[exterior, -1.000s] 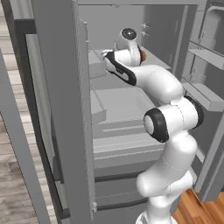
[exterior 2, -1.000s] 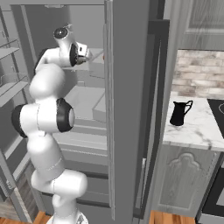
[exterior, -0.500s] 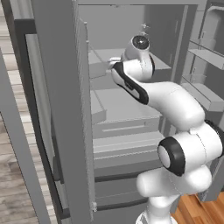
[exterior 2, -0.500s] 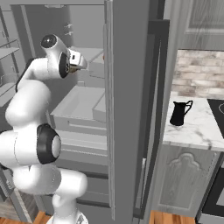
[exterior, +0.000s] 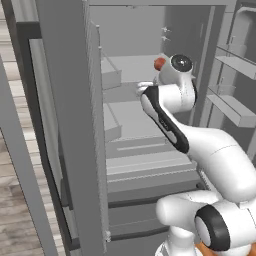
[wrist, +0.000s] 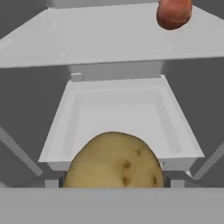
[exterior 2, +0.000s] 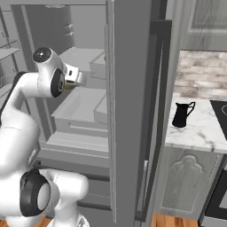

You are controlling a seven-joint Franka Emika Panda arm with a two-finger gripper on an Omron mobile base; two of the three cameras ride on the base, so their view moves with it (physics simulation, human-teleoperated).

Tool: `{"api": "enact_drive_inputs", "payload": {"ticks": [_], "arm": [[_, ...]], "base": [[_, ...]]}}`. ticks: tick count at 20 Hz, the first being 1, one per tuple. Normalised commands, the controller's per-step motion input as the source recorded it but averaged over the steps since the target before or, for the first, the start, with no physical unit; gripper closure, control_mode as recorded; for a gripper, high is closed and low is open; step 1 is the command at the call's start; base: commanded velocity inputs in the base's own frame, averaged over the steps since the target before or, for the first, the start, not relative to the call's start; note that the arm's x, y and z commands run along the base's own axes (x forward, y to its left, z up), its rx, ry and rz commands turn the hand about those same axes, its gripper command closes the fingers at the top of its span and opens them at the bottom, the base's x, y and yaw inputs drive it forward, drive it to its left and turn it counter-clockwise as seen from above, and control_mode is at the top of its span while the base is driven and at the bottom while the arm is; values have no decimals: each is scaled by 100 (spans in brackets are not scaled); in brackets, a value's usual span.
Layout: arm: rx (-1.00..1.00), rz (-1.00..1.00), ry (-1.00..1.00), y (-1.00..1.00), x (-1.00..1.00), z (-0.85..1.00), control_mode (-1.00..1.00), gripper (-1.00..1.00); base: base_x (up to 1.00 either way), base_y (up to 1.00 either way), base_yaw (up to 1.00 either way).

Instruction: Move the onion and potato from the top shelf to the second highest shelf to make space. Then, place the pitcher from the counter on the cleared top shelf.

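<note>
Grey fridge interior fills the middle of both base views, its doors swung wide and a marbled bench [exterior 2: 201, 133] running off to the right beside it, in front of a brick backsplash. Under that bench sit grey panelled cabinet fronts [exterior 2: 188, 186], and a black stovetop [exterior 2: 220, 111] begins at its far right edge. The white arm [exterior: 200, 145] reaches from the base up into the fridge, its wrist turned toward the upper shelves.

Inside, the top shelf [wrist: 87, 39] spreads as a plain light-grey slab across the upper part of the hand view. Below it the second highest shelf [exterior: 137, 117] lies behind the arm, with a white open tray [wrist: 118, 113] seen beneath the top shelf in the hand view.

On the bench stands the pitcher [exterior 2: 181, 115], tall, black and upright, its loop handle turned to the right, well apart from the fridge.

The potato [wrist: 114, 162] sits large at the bottom of the hand view, right at the jaws and in front of the tray, brown-yellow with dark specks. The fingertips are hidden, so I cannot tell whether the jaws are clenched on it or released.

The onion [wrist: 174, 13] rests on the top shelf toward its right side; in the left base view it peeks out red-orange just beside the arm's wrist [exterior: 159, 63].
</note>
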Motion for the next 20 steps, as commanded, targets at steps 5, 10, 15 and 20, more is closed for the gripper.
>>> {"api": "enact_drive_inputs", "payload": {"ticks": [5, 10, 15, 20], "arm": [[-4, 0, 13, 0, -60, -63, -100, 100], [-2, 0, 7, 0, -8, -57, -100, 100], [0, 0, 6, -2, 27, -54, -100, 100], [0, 0, 1, 0, 49, -51, -100, 100]], "base": [[0, 0, 0], [0, 0, 0], [0, 0, 0], [0, 0, 0]]}}
